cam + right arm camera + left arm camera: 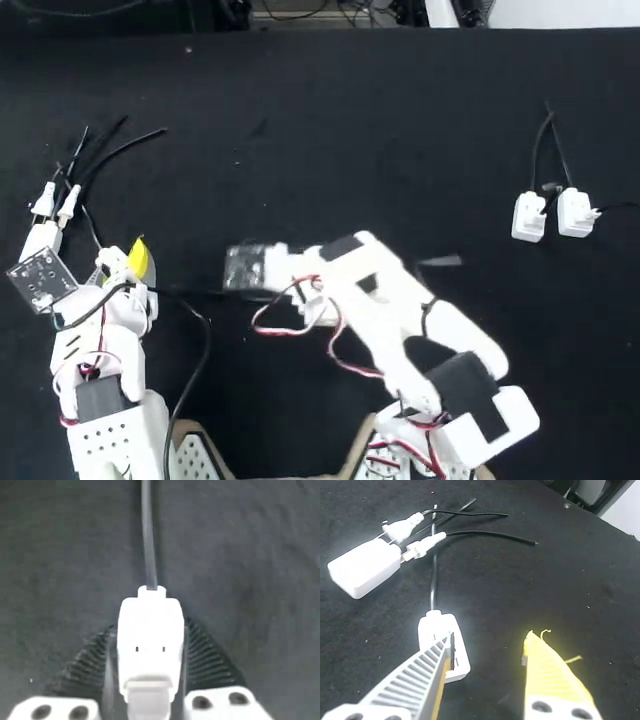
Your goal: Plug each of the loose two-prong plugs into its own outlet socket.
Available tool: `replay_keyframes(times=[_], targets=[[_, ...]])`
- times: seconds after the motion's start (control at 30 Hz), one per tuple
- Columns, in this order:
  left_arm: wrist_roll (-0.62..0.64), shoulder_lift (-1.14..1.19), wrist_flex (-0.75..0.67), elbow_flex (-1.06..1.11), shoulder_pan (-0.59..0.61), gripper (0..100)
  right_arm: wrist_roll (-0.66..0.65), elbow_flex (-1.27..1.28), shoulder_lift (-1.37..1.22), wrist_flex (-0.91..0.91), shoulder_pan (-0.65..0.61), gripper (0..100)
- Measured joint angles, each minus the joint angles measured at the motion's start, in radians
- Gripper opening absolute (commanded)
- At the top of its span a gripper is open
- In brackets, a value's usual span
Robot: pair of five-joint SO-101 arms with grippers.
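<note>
Ribbed right tool (150, 629) around rounded white block (150, 640)

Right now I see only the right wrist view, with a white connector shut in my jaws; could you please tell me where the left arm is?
Observer: The left gripper is over the left part of the table, jaws open, apart from your held connector.
Operator: Thank you. Is anything near it?
Observer: The tip of its grey jaw overlaps another corded connector; whether they touch I cannot tell.
Operator: Is anything on my right?
Observer: Two wired white pieces lie side by side at the far right.
</note>
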State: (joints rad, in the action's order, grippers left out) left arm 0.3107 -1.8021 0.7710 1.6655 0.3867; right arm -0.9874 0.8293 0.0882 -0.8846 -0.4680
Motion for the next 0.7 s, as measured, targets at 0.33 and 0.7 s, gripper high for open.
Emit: replay_keyframes(times=[0.33, 0.7], targets=[[0.0, 0.0, -0.003, 0.0, -0.009, 23, 0.519, -0.368, -0.055, -0.336, 0.47, 1.1], [0.0, 0.0, -0.003, 0.0, -0.009, 23, 0.671, -1.073, -0.499, -0.681, 0.686, 1.1]])
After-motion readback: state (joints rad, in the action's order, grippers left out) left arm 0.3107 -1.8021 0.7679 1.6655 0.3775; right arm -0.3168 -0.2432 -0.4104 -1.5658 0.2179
